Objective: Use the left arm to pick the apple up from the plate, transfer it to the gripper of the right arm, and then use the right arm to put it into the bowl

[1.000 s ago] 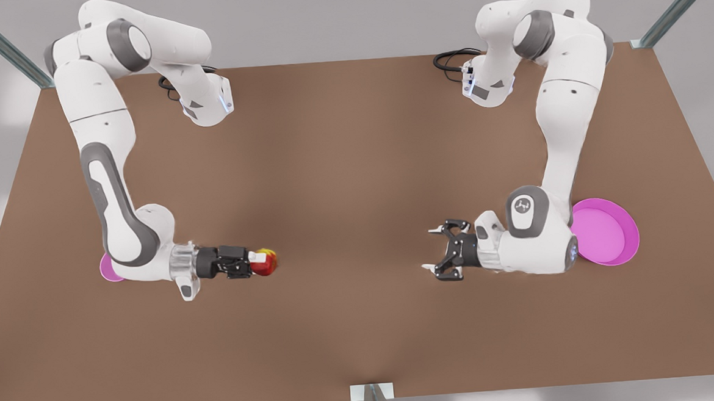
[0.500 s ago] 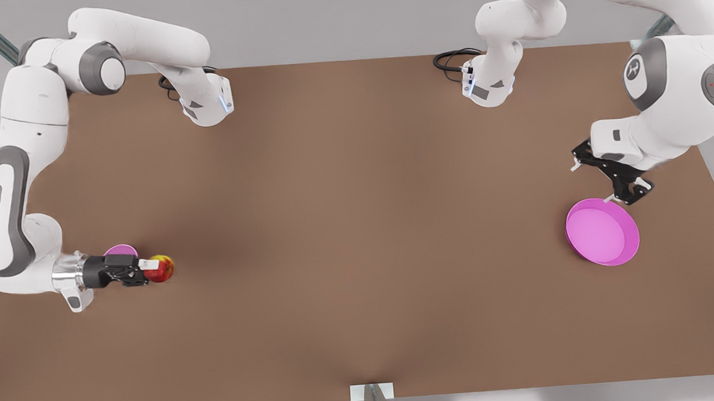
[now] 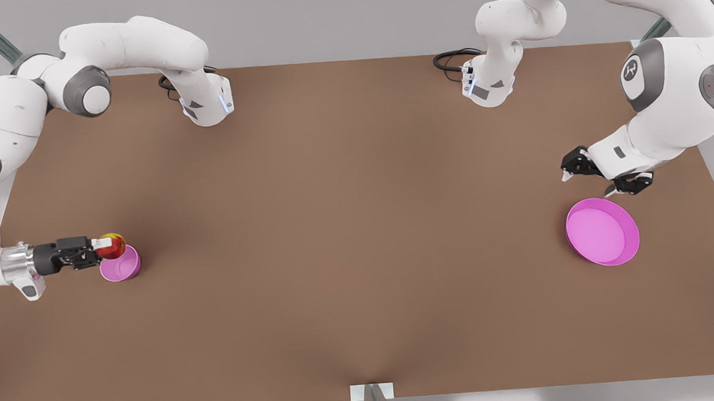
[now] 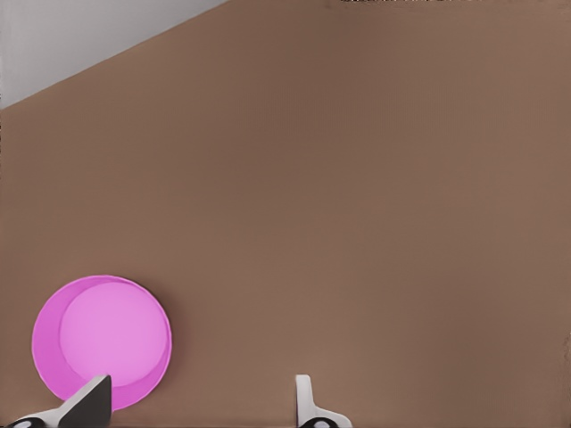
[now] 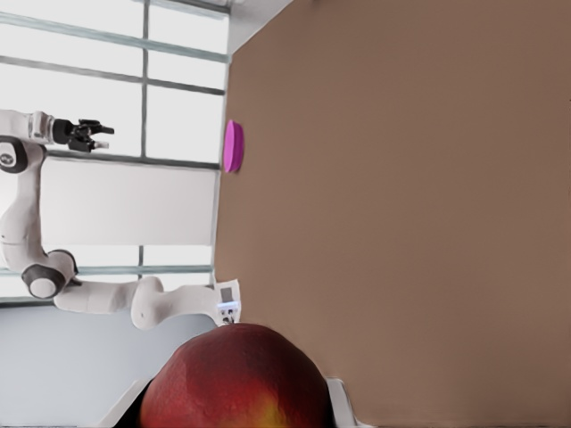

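Taking the small, deep round magenta-pink bowl (image 3: pixel 120 265) as the landmark and reading across the front view from its left, the right gripper (image 3: pixel 98 245) comes in horizontally from the bowl's outer side, its fingers clamped on the small round red-and-yellow apple (image 3: pixel 112 245). In the right wrist view the apple (image 5: pixel 239 379) bulges between the pale fingertips (image 5: pixel 340 399). The apple hangs above the bowl's far rim rather than over its centre, not yet inside and, as far as can be told, clear of the rim. This offset is what the next move depends on: the bowl's opening lies just below the fruit and slightly toward the camera, so a small shift that way and a short drop would probably centre it before release; letting go here risks a bounce off the rim. Well apart from the bowl, across the bare brown tabletop (image 3: pixel 358 225) toward the front view's right, sits the wide, shallow magenta-pink plate (image 3: pixel 602 231), with nothing on it. The left gripper (image 3: pixel 600 178) waits above the plate's far edge, fingers spread wide and holding nothing; the left wrist view looks down past its fingertips (image 4: pixel 304 399) at the plate (image 4: pixel 102 339).
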Robot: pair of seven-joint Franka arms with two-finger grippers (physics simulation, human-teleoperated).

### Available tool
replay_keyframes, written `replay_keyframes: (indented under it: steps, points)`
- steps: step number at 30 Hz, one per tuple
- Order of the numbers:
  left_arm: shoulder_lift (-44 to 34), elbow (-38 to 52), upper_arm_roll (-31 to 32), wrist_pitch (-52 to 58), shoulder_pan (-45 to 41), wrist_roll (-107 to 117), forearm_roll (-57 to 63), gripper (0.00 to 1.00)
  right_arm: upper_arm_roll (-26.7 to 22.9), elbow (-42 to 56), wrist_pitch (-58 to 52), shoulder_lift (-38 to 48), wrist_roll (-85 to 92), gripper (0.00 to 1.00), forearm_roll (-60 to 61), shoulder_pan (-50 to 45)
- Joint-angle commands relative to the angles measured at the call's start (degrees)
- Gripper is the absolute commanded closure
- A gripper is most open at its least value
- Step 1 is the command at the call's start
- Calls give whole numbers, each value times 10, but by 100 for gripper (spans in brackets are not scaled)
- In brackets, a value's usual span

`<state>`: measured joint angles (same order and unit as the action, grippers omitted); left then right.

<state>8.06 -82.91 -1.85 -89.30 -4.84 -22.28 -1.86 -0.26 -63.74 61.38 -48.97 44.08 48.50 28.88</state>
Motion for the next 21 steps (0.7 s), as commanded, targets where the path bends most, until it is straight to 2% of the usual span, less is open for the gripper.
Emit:
replay_keyframes:
  steps: [1,11,16,21]
  points:
    - [-1,0,0,0,0,227,-1,0,-1,3,24,5,21,32,-63,-11]
    - [-4,1,1,0,0,227,-2,0,0,6,153,14,16,32,-222,-20]
    - [-3,1,1,0,0,225,-3,0,1,3,232,11,17,32,-260,-29]
    - [-1,1,0,-3,0,225,-3,0,1,-14,263,8,16,32,-277,-35]
